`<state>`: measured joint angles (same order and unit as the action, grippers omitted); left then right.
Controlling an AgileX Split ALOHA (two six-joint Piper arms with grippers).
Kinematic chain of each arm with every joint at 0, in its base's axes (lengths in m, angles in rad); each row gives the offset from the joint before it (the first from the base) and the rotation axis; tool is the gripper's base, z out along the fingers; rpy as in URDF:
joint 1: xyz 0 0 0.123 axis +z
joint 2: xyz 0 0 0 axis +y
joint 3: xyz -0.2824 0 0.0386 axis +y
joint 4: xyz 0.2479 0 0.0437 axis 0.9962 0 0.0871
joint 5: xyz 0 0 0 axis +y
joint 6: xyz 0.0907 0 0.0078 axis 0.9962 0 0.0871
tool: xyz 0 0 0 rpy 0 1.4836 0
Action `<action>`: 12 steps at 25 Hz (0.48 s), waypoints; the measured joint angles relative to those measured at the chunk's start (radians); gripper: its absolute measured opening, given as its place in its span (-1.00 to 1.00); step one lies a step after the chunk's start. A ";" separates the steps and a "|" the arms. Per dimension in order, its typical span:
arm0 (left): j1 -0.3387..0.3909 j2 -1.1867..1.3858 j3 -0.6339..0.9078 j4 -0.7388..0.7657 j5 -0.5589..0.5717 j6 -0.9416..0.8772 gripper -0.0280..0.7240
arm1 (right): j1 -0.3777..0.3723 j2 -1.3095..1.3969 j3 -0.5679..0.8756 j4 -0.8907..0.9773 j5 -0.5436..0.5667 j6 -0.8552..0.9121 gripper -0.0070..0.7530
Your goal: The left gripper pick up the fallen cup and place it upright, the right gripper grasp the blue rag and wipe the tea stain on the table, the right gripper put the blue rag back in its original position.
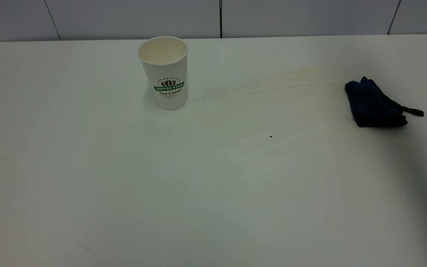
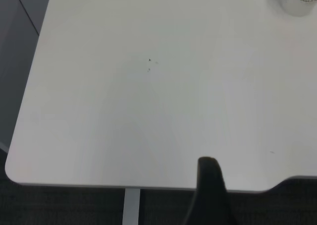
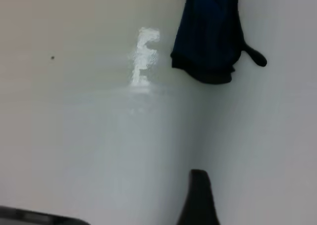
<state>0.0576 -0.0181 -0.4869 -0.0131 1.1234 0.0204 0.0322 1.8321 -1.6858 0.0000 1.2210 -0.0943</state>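
On white smooth bench (image 1: 87, 193): white paper cup with green logo (image 1: 164, 72) upright; tea stain (image 1: 269, 100) only faint tan smear; dark blue rag (image 1: 374, 104) at right. Task apparently done. Both hands' spread: cannot tell.

Cup upright, rag set down at right.
White cup (image 1: 164, 72) stands upper left of centre; crumpled blue rag (image 1: 374, 103) lies right, faint tan tea stain (image 1: 272, 100) smeared between.

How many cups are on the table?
1. The cup stands upright near the back of the table, left of the middle, well apart from the blue rag at the right. Nothing in view could hide another.
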 joint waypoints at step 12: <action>0.000 0.000 0.000 0.000 0.000 0.001 0.61 | 0.089 -0.653 0.531 0.000 0.017 0.104 0.54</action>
<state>0.0576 -0.0181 -0.4869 -0.0131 1.1234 0.0214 0.1210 1.1794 -1.1548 0.0000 1.2376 0.0096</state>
